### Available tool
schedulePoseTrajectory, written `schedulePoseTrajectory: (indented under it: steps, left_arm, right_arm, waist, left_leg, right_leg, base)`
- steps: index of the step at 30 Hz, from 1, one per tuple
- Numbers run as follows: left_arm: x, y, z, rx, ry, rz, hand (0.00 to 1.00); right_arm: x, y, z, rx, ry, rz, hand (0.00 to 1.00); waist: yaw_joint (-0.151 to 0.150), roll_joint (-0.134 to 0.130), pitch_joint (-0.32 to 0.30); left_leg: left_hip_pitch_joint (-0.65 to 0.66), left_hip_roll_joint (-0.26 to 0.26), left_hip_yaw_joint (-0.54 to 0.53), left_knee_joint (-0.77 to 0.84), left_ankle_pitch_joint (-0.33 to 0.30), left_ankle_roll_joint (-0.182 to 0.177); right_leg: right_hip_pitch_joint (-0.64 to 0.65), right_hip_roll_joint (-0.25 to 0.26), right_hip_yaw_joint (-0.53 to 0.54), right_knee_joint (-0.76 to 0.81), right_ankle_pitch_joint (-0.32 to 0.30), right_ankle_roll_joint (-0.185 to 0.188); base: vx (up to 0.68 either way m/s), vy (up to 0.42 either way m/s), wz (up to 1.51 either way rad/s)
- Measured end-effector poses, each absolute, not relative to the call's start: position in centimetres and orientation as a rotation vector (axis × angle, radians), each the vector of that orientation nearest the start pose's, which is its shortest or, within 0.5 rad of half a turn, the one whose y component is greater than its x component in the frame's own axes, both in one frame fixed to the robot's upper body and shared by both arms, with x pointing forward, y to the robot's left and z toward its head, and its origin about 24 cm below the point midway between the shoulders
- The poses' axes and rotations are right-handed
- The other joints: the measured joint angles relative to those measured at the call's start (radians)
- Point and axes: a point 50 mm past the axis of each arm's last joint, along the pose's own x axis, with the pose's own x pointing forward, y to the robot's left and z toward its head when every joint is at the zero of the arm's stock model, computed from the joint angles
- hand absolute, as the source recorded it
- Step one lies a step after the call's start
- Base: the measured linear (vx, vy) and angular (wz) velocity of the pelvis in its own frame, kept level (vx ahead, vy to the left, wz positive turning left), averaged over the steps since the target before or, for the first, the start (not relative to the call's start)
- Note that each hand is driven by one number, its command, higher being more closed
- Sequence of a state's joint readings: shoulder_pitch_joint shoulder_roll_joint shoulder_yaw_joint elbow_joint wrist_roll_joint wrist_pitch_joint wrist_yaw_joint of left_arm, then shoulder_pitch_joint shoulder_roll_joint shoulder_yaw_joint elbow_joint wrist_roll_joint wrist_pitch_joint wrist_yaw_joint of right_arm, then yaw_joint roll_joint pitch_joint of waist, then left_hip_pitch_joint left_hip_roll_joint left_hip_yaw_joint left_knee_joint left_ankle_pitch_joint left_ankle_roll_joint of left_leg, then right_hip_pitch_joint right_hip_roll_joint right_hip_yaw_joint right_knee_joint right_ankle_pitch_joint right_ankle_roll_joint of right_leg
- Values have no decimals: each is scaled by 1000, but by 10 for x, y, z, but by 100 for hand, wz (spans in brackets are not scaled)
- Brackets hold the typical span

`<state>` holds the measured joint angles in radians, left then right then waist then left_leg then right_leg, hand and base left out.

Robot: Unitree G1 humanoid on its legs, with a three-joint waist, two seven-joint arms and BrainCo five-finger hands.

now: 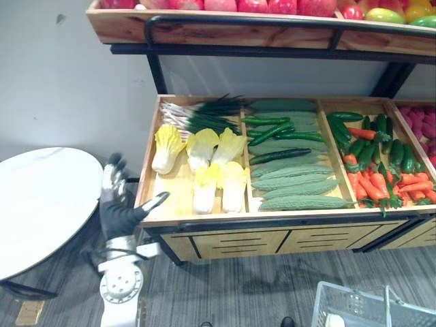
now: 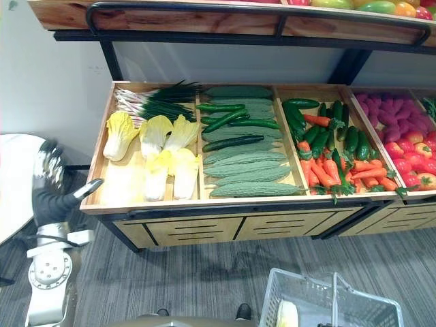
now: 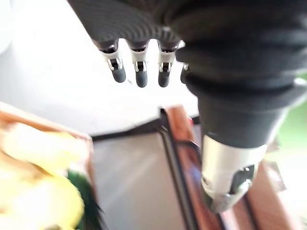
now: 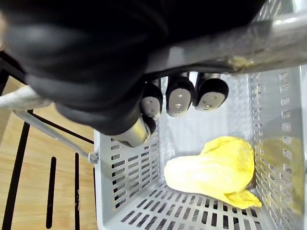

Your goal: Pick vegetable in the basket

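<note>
Beside the wooden crate (image 1: 272,216): left hand (image 1: 119,208), fingers spread.
Basket handle (image 4: 268,33): right hand (image 4: 180,98) curled round it.
Basket (image 4: 129,167): holds napa cabbage (image 4: 211,170).

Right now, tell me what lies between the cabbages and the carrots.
Left eye view: the middle compartment, with pale bitter gourds and dark cucumbers, lies between cabbages and carrots.

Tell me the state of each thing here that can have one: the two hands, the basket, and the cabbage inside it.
Left hand: open, fingers straight, holding nothing, raised beside the left front corner of the wooden vegetable stand.
Right hand: shut on the metal handle of the basket.
Grey slotted plastic basket: upright, holding one cabbage.
Pale yellow leafy cabbage: lying on its side on the basket's floor.
</note>
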<state>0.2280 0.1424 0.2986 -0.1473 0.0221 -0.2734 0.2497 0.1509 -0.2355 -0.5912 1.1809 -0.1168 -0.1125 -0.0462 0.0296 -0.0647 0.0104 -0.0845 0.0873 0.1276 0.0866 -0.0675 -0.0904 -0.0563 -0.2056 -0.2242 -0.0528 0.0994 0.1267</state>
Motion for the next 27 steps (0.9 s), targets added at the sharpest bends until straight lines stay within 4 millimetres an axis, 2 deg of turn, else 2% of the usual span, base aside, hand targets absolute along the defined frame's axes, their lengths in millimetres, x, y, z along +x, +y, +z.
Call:
schedulePoseTrajectory:
  steps: [1,2,4,5,7,8,11,14,17,19,23,27]
  left_arm:
    - [182,273,51,250,-148,621,0]
    - [178,278,41,250,-97,658,0]
    - [162,293,3,257,103,756,0]
    - [156,296,-7,269,158,779,0]
    - [129,307,-45,312,380,844,0]
    - [121,308,-54,308,433,859,0]
    - [66,310,-104,242,765,950,0]
    - [22,294,-134,199,1032,944,0]
    - [0,282,-145,166,1158,896,0]
    - [-2,278,-148,140,1186,856,0]
    - [17,264,-155,107,1183,681,0]
    - [24,251,-159,115,1191,546,0]
  right_arm:
    - [22,-298,-147,-27,1152,-670,100]
    - [19,-296,-148,-19,1157,-675,100]
    - [12,-290,-150,-9,1168,-687,100]
    - [11,-289,-150,-9,1166,-686,100]
    - [9,-284,-151,-10,1168,-678,100]
    - [8,-283,-151,-11,1170,-676,100]
    - [8,-279,-152,-20,1175,-678,100]
    - [9,-278,-153,-21,1181,-677,100]
    - [16,-275,-155,-27,1183,-667,100]
    - [21,-274,-155,-44,1180,-641,100]
    - [30,-272,-155,-78,1174,-590,100]
    - [36,-270,-156,-96,1169,-552,100]
  waist:
    - [-2,0,-4]
    - [-3,0,-8]
    - [-1,-2,-28]
    - [-1,-2,-29]
    - [-1,-3,-34]
    - [-1,-3,-39]
    - [-10,-4,-59]
    - [-26,-5,-59]
    - [-27,-4,-58]
    - [-29,-2,-57]
    - [-42,6,-53]
    - [-53,10,-48]
  left_leg:
    - [4,-1,-13,-17,9,5]
    - [4,-2,-21,-21,11,5]
    - [8,-3,-33,-50,28,1]
    - [13,-3,-33,-57,32,2]
    - [37,-3,-30,-87,40,2]
    - [37,-3,-30,-90,40,2]
    - [57,-3,-28,-121,43,-3]
    - [63,-1,-25,-126,50,-11]
    - [80,5,-3,-135,52,-8]
    - [88,7,4,-136,49,-10]
    - [89,7,3,-135,48,-10]
    - [93,8,3,-135,47,-12]
  right_leg:
    - [7,0,-15,-2,-3,-4]
    - [9,0,-21,-3,-4,-5]
    - [12,1,-41,-10,-10,-12]
    - [16,2,-42,-11,-10,-12]
    - [28,4,-43,-18,-11,-11]
    - [27,4,-43,-20,-14,-8]
    - [28,9,-39,-37,-14,-7]
    - [30,15,-34,-49,-11,-10]
    - [29,24,-7,-50,-2,3]
    - [30,27,3,-50,-3,4]
    - [31,27,5,-50,-3,4]
    - [30,28,6,-48,-10,-2]
  base:
    - [-36,-32,28]
    - [-39,-34,28]
    - [-28,-29,18]
    - [-17,-25,6]
    - [-40,-21,-5]
    - [-24,-14,-5]
    - [32,-5,-6]
    - [80,-7,-8]
    - [81,-14,-21]
    - [43,-10,-17]
    - [10,-3,-2]
    - [-38,-11,-1]
